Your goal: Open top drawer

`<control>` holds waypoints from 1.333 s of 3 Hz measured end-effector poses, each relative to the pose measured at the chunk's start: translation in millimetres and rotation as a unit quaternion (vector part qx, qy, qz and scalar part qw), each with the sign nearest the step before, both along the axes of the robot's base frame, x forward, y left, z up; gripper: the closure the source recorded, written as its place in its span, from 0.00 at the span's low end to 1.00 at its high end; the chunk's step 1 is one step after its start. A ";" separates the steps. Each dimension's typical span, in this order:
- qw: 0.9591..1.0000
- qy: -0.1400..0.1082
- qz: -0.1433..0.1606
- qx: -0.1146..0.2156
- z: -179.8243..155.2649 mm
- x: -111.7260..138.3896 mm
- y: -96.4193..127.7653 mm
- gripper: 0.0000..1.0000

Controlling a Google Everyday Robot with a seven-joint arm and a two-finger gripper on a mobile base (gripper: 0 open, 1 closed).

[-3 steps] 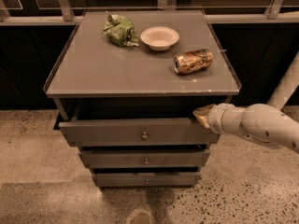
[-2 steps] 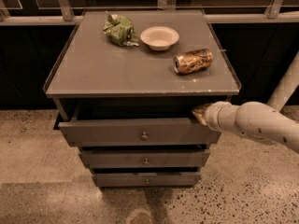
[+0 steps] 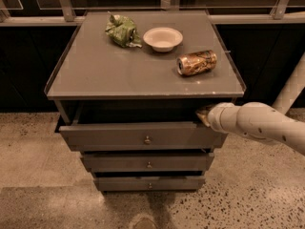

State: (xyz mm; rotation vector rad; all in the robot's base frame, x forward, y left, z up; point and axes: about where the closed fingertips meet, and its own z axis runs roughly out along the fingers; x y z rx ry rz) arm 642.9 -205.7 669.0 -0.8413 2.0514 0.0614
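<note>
The top drawer (image 3: 119,136) is the widest of three dark grey drawers in a low cabinet, with a small round metal knob (image 3: 147,140) at its centre. It stands pulled out a little, with a dark gap under the cabinet top. My gripper (image 3: 204,115) is at the drawer's upper right corner, just under the cabinet top's edge, at the end of my white arm (image 3: 257,123) that comes in from the right. Its tip is partly hidden in the gap.
On the cabinet top (image 3: 95,75) lie a crumpled green bag (image 3: 121,30), a white bowl (image 3: 163,38) and a can on its side (image 3: 197,63). The middle drawer (image 3: 148,162) and the bottom drawer (image 3: 149,182) are below. A railing runs behind; speckled floor lies in front.
My arm and gripper have shifted slightly left, toward the drawer's right corner. The drawer's position looks about the same.
</note>
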 end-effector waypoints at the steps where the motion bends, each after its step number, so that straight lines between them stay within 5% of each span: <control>1: 1.000 0.000 0.000 0.000 2.0 0.2 0.0 1.00; 3: 0.998 0.014 0.040 0.038 7.1 -12.9 6.9 1.00; 4: 0.991 -0.007 0.099 0.093 22.4 -33.0 3.2 1.00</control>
